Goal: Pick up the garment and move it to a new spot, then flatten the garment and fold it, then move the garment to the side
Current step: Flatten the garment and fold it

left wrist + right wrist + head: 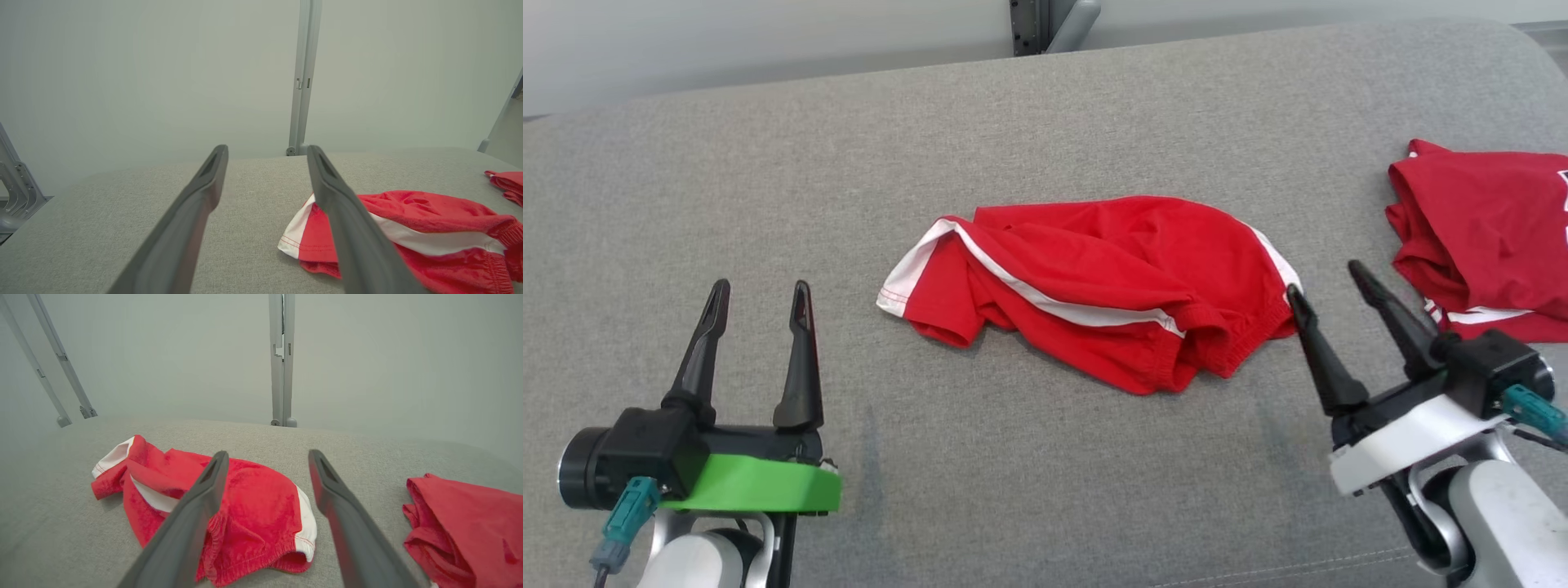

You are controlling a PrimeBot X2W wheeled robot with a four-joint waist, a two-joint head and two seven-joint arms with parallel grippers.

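Note:
Red shorts (1094,286) with white side stripes lie crumpled in the middle of the grey cushioned surface (1045,122). They also appear as the shorts (425,232) at the lower right of the left wrist view and the shorts (253,514) at the centre of the right wrist view. My left gripper (760,296) hovers open at the lower left, well short of the cloth's white hem. My right gripper (1325,280) is open at the lower right, its left fingertip close to the shorts' right edge. Nothing is held.
A second red garment (1486,237) lies bunched at the right edge of the surface, also seen as the red garment (470,522). A metal post (1045,24) stands behind the far edge. Bare grey fabric stretches to the left and front.

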